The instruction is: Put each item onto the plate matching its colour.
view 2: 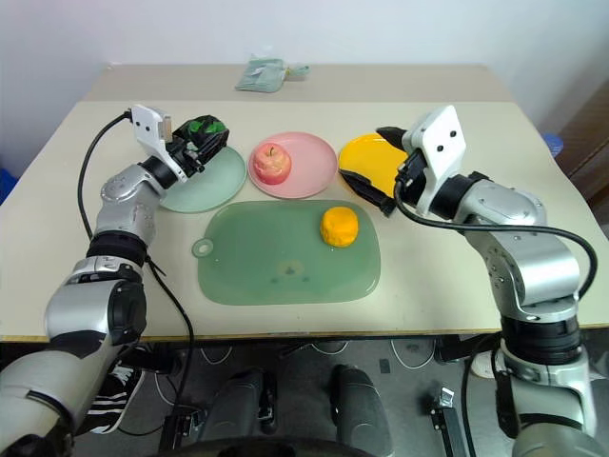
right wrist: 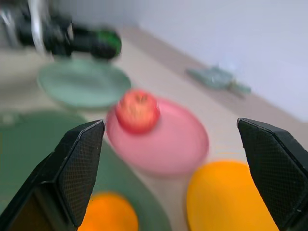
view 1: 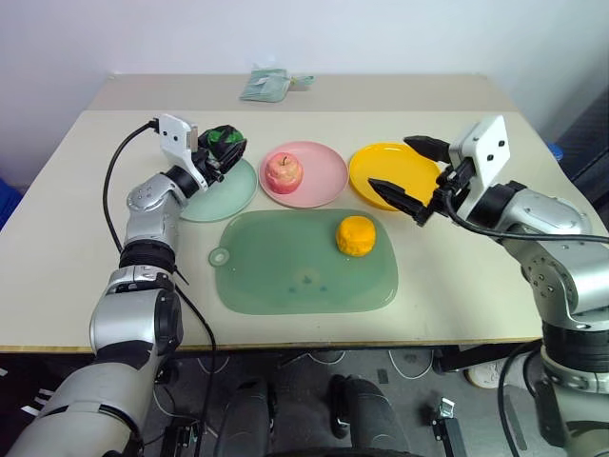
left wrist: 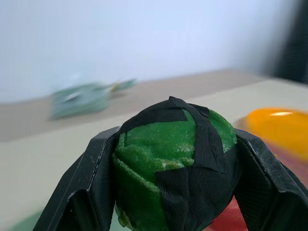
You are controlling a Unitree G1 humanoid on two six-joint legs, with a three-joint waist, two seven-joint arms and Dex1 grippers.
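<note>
Clamped between the left gripper's [view 1: 225, 149] two black fingers, the dark black-and-green ball [left wrist: 175, 168] is hanging above the pale mint green plate [view 1: 228, 193]. Over on the right, the right gripper [view 1: 406, 171] is hovering with its jaws spread wide and nothing in them, over the yellow plate [view 1: 381, 168]. The apple [view 1: 284, 171] is sitting on the pink plate [view 1: 324, 176] between them, and the orange fruit [view 1: 355, 235] is resting on the green mat [view 1: 285, 276], nearer.

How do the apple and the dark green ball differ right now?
The apple is pink-red and rests on the pink plate; the dark green ball is green with black tape and is held above the mint plate. The left gripper is shut on the ball; nothing holds the apple. Both are round and similar in size.
</note>
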